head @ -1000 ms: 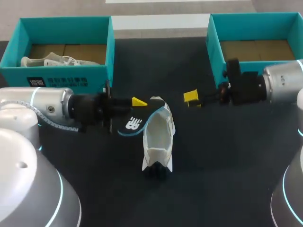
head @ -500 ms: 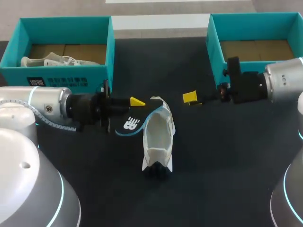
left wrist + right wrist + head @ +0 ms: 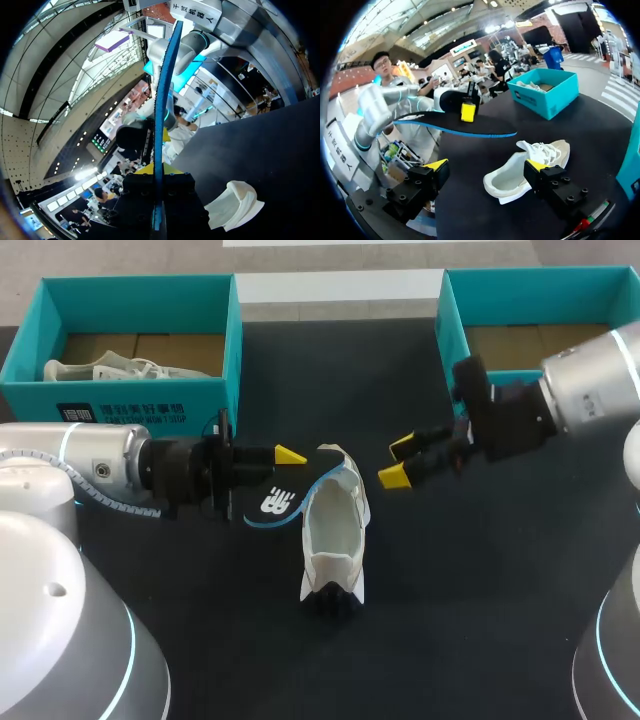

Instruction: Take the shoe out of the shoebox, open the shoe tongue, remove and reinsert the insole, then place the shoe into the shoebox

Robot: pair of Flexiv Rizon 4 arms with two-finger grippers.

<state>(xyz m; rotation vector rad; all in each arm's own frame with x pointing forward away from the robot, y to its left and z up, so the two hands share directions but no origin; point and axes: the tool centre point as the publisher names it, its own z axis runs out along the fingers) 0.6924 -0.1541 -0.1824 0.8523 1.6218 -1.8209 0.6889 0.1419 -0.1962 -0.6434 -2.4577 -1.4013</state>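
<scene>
A white shoe (image 3: 335, 535) lies on the dark table, heel toward me, its opening up. My left gripper (image 3: 285, 455) is shut on the black, blue-edged insole (image 3: 275, 502), holding it just left of the shoe's toe. In the left wrist view the insole (image 3: 161, 100) stands edge-on between the fingers, with the shoe (image 3: 235, 202) lying beside and below them. My right gripper (image 3: 397, 461) hangs open and empty to the right of the shoe's toe. From the right wrist, the shoe (image 3: 512, 175) lies ahead between the spread fingers of that gripper (image 3: 487, 167), with the insole (image 3: 455, 127) beyond it.
A teal shoebox (image 3: 130, 400) at the back left holds another white shoe (image 3: 100, 370). A second teal shoebox (image 3: 455, 330) stands at the back right, close behind my right arm. Dark table surface extends in front of the shoe.
My right gripper has turned almost in place, its open fingers now angled toward the shoe. The left gripper and insole have hardly moved.
</scene>
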